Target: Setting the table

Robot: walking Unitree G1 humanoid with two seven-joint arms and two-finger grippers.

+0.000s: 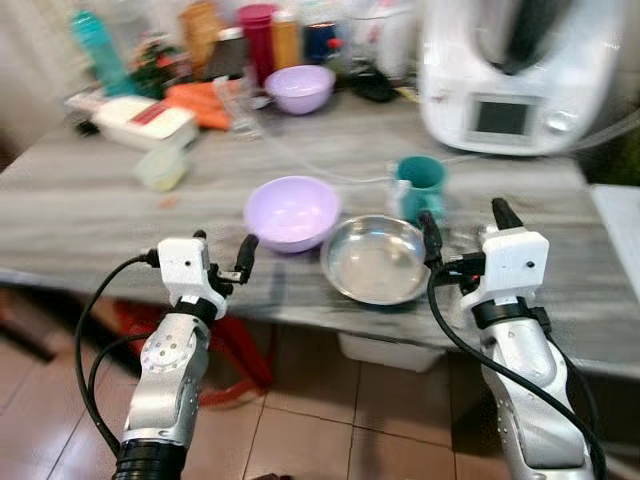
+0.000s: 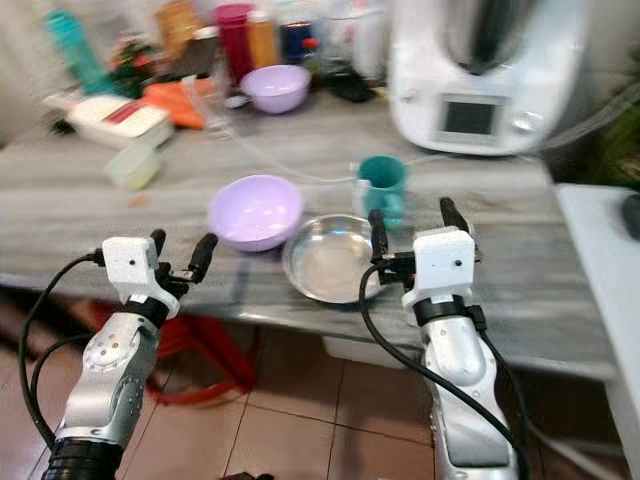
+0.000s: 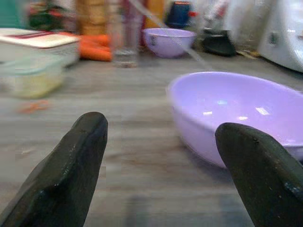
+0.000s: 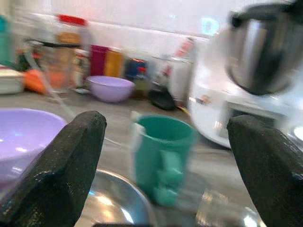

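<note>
While my right gripper (image 1: 460,225) and left gripper (image 1: 222,247) both hover wide open and empty, the round shiny steel bowl (image 1: 377,259) sits right of the lilac plastic bowl (image 1: 291,211); probably light, rigid, slippery: pinch its rim.

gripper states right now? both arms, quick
Left gripper: open, holding nothing, at the table edge before the near purple bowl.
Right gripper: open, holding nothing, over the steel bowl's right side.

No legible text, labels or numbers (everything printed too blurred)
</note>
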